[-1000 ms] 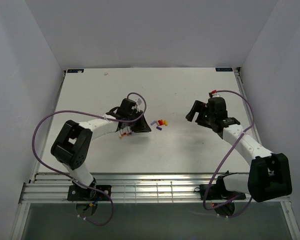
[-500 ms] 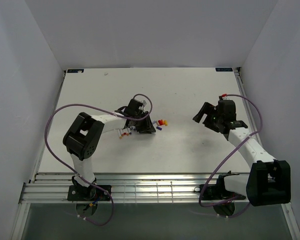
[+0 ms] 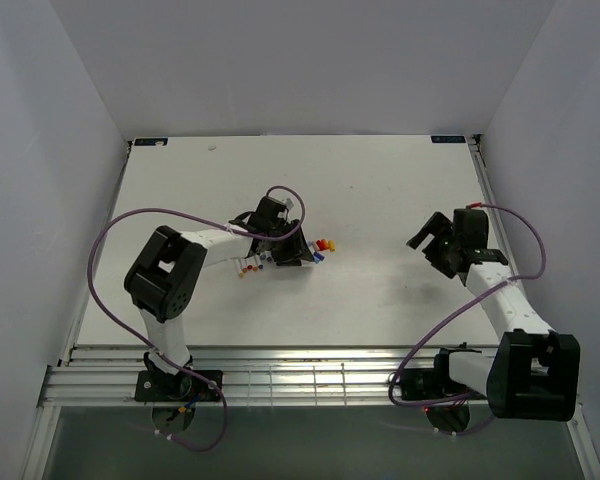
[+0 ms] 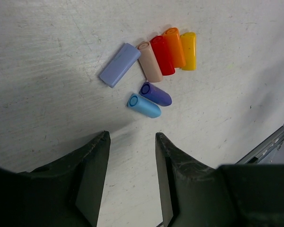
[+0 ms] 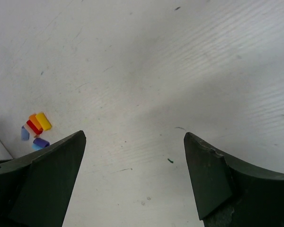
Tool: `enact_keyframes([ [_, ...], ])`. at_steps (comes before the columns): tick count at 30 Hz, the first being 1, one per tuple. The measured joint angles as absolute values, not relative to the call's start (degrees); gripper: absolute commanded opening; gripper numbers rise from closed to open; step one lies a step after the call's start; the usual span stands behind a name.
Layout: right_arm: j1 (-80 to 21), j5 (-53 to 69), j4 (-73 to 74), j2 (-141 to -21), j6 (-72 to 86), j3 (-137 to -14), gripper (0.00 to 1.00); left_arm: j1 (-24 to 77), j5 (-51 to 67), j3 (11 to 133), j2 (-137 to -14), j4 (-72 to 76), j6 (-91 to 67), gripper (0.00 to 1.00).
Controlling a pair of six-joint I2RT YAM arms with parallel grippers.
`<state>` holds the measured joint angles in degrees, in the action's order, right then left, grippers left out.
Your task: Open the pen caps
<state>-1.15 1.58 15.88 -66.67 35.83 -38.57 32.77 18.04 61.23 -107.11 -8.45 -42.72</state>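
Several loose pen caps lie on the white table (image 4: 47, 109) just ahead of my left gripper (image 4: 131, 142). A lavender cap (image 4: 119, 65), a beige cap (image 4: 150, 61), a red cap (image 4: 162, 55), an orange cap (image 4: 174, 47) and a yellow cap (image 4: 189, 50) lie side by side. A purple cap (image 4: 155, 93) and a light blue cap (image 4: 144, 105) lie nearer the fingertips. The left gripper (image 3: 300, 254) is open with only bare table between its fingers. My right gripper (image 5: 135, 142) stands wide open and holds nothing, far to the right of the caps (image 3: 324, 245).
Thin white pen barrels (image 3: 248, 265) lie beside the left arm's wrist, left of the caps. A purple cable (image 3: 110, 235) loops off the left arm, and another cable (image 3: 525, 250) off the right arm. White walls close in the table on three sides.
The left gripper slid slightly right toward the caps and its jaws spread apart. The right arm swung away to the right, its gripper still wide open.
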Motion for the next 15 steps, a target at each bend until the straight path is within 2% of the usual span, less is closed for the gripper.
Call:
enact_keyframes([
  [5,6.3,-3.9,19.4,-64.3,39.2,-38.6,0.90,32.8,17.3,59.2,-104.0,-9.1,-42.5,0.54],
  [15,17.5,-15.5,27.5,-65.0,47.0,-38.6,0.98,32.8,18.6,56.6,-96.3,-9.0,-42.7,0.53],
])
